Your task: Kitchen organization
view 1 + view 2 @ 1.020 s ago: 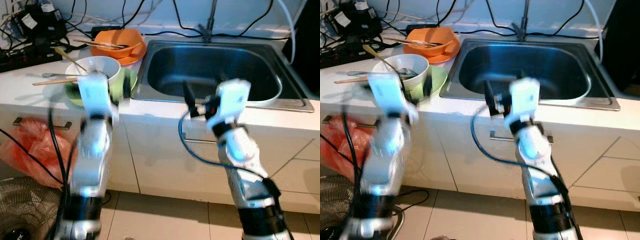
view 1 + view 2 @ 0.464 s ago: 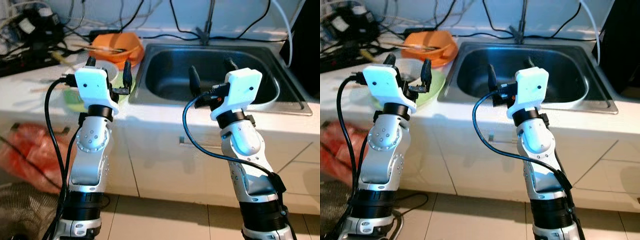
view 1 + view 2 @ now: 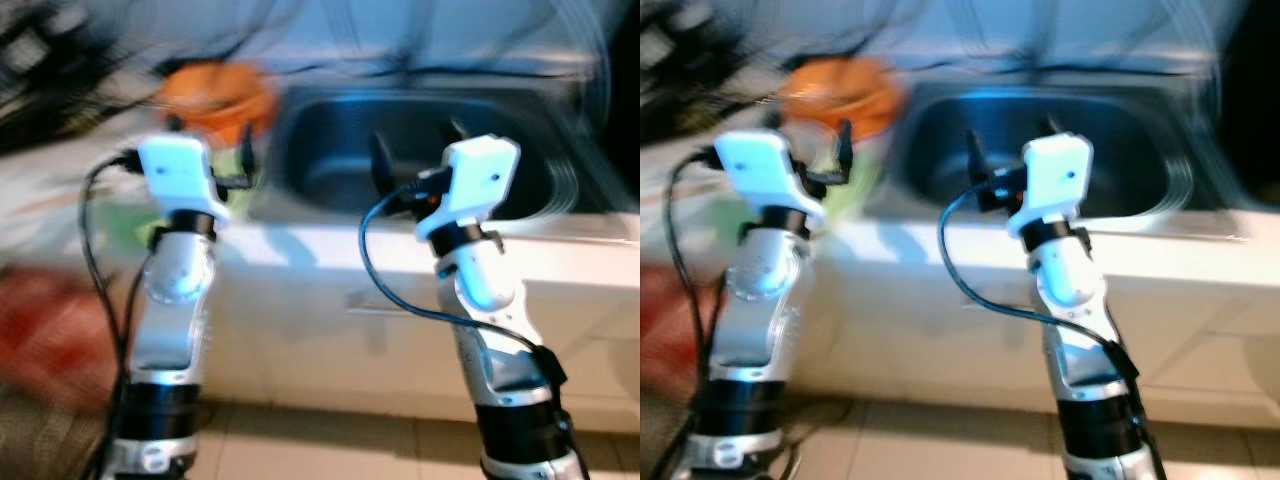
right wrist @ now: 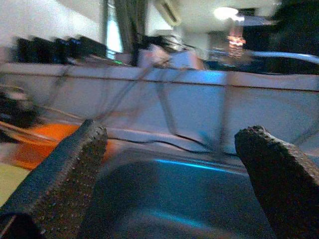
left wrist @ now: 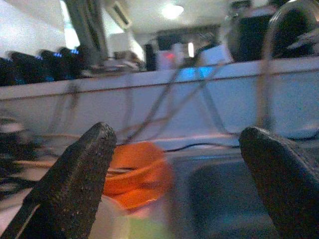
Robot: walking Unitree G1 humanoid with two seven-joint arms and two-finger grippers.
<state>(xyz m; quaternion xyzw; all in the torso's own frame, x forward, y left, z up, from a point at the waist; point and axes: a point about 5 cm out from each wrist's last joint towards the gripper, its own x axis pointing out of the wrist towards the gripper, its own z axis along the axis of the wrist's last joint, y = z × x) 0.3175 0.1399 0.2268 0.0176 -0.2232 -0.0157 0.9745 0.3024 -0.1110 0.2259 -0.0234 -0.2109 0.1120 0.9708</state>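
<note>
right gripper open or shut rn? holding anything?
Open, empty. In the right wrist view the two black fingers stand wide apart with only the sink between them. The right gripper hovers before the sink.

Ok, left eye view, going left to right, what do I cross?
Red bag → left gripper → orange bowl → sink → right gripper.

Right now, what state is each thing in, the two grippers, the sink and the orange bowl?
left gripper: open, empty, raised near the counter edge.
right gripper: open, empty, raised in front of the sink.
sink: looks empty, though the head views are blurred.
orange bowl: upright on the counter, beside the sink; contents too blurred to tell.
</note>
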